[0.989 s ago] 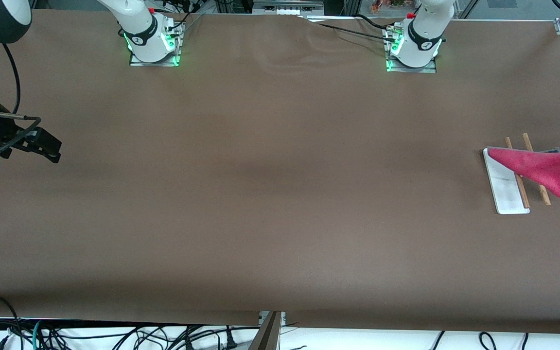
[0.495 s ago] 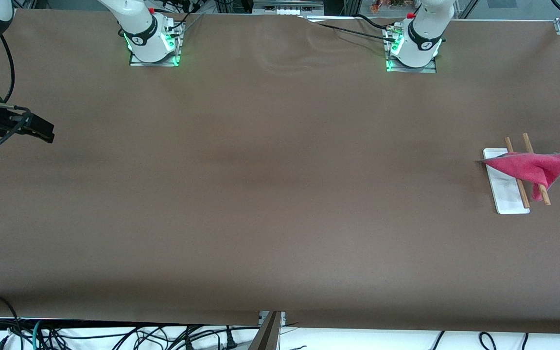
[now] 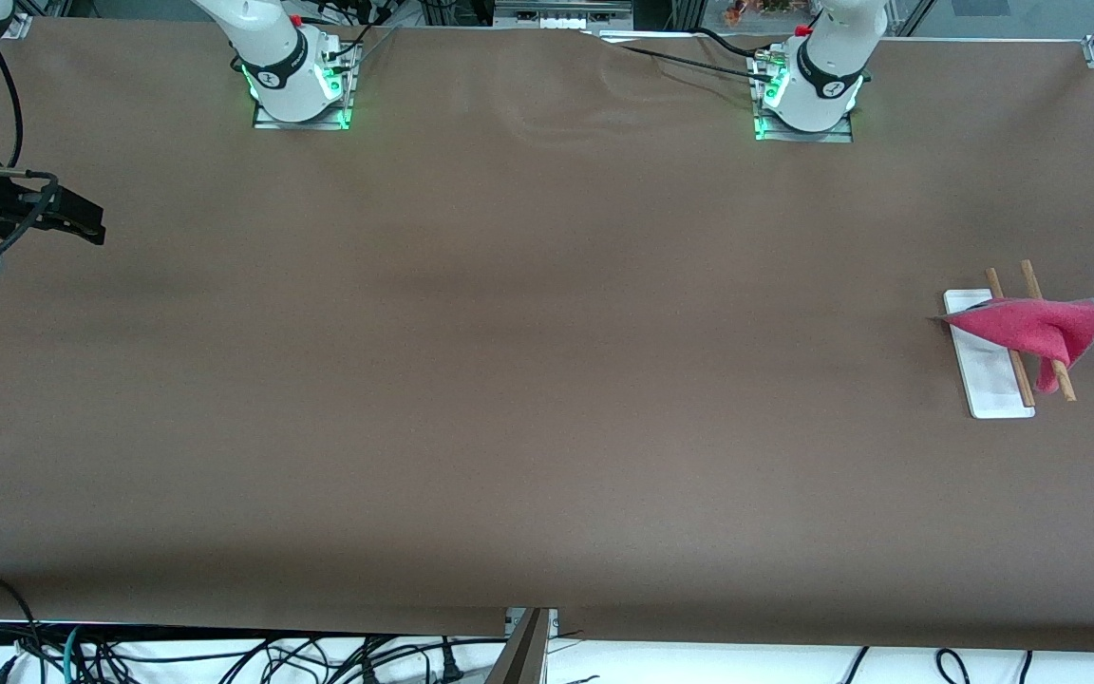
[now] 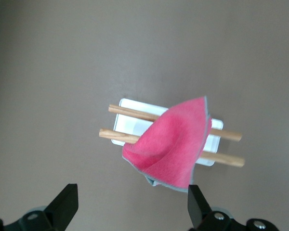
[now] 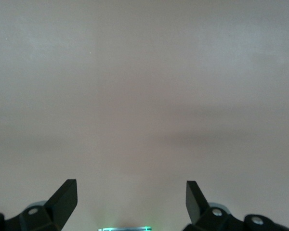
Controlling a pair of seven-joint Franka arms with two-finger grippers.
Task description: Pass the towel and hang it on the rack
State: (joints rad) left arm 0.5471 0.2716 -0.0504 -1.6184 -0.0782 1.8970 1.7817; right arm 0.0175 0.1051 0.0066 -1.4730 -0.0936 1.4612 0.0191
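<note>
The pink-red towel [image 3: 1031, 328] hangs draped over the two wooden rods [image 3: 1022, 366] of the rack, whose white base [image 3: 989, 385] sits near the left arm's end of the table. In the left wrist view the towel [image 4: 176, 144] lies across both rods [image 4: 130, 112] above the base [image 4: 127, 126]. My left gripper [image 4: 131, 207] is open and empty, clear of the towel; it is almost out of the front view. My right gripper [image 3: 91, 226] is open and empty over the right arm's end of the table, and its wrist view [image 5: 130, 199] shows only bare table.
The brown table cover [image 3: 547, 380] has no other objects on it. The arm bases [image 3: 295, 85] [image 3: 808, 90] stand along the edge farthest from the front camera. Cables [image 3: 224, 655] hang below the near edge.
My left gripper opened and let go of the towel, which dropped onto the rods, then drew back out of the front view. My right gripper moved away from the front camera.
</note>
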